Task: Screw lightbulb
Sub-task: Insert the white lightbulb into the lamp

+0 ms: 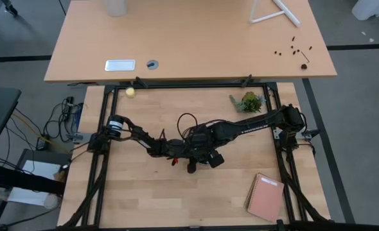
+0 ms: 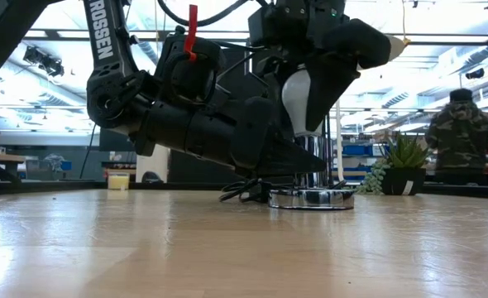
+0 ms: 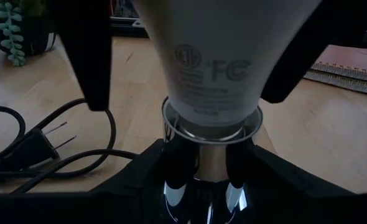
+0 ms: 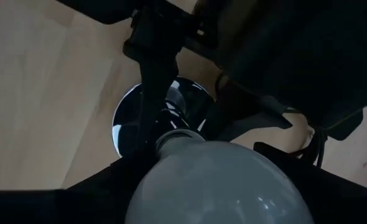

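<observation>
The white pear-shaped lightbulb (image 2: 297,98) stands upright at the table's middle, neck down in the mouth of the silver socket (image 3: 211,127). Its screw base is hidden. The socket's round disc (image 2: 310,199) rests flat on the table, and its black cord and plug (image 3: 34,146) lie beside it. My right gripper (image 2: 310,79) comes from above and is shut on the bulb. My left gripper (image 2: 289,161) lies low over the table and is shut on the socket's chrome stem. Both grippers meet in the high view (image 1: 199,153). My left gripper pinches the socket's upright chrome stem (image 3: 203,163) between its two fingers (image 3: 147,177), just below the bulb. The fingers come nearly level from the table's left side. The socket stands upright with its disc on the table. My right gripper pinches the bulb's wide white body (image 4: 221,183) between its two fingers (image 3: 87,59), one on each side. The fingers point down from above. The bulb stands upright, its neck (image 3: 211,93) in the socket's rim.
A small potted plant (image 1: 248,101) stands at the far right, a pink notebook (image 1: 265,196) lies at the near right, and a small yellowish ball (image 1: 130,92) lies at the far left edge. A person (image 2: 463,136) stands in the room behind the table.
</observation>
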You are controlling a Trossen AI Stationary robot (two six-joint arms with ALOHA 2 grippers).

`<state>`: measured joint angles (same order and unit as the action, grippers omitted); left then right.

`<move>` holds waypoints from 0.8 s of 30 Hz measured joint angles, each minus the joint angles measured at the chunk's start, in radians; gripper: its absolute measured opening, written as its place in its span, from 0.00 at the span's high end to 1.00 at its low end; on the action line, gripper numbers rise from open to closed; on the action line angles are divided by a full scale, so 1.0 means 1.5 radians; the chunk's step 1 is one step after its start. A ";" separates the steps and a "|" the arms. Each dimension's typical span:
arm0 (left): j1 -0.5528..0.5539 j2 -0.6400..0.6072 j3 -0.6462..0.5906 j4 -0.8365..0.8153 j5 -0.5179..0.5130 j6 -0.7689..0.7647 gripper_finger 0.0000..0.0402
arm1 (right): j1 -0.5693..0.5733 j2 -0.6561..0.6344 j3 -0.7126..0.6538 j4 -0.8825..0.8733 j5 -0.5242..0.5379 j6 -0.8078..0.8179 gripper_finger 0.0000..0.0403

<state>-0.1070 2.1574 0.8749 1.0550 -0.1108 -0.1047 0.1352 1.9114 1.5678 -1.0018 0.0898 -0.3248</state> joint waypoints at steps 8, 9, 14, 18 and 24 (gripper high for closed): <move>0.000 0.000 0.000 -0.001 0.000 0.000 0.53 | 0.001 0.001 0.000 -0.013 -0.023 0.031 0.33; 0.000 0.000 0.000 -0.001 0.001 0.000 0.53 | 0.001 0.001 0.000 -0.013 -0.030 0.039 0.33; 0.000 0.000 0.000 -0.001 0.001 0.000 0.53 | 0.001 0.001 0.000 -0.015 -0.037 0.084 0.33; 0.000 0.000 0.000 -0.002 0.001 0.000 0.53 | 0.007 0.001 0.001 -0.016 -0.043 0.108 0.33; 0.000 0.000 0.000 -0.002 0.001 -0.001 0.53 | 0.008 0.001 0.001 -0.015 -0.047 0.189 0.33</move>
<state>-0.1074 2.1574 0.8753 1.0523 -0.1101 -0.1057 0.1474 1.9129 1.5692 -1.0238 0.0193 -0.0411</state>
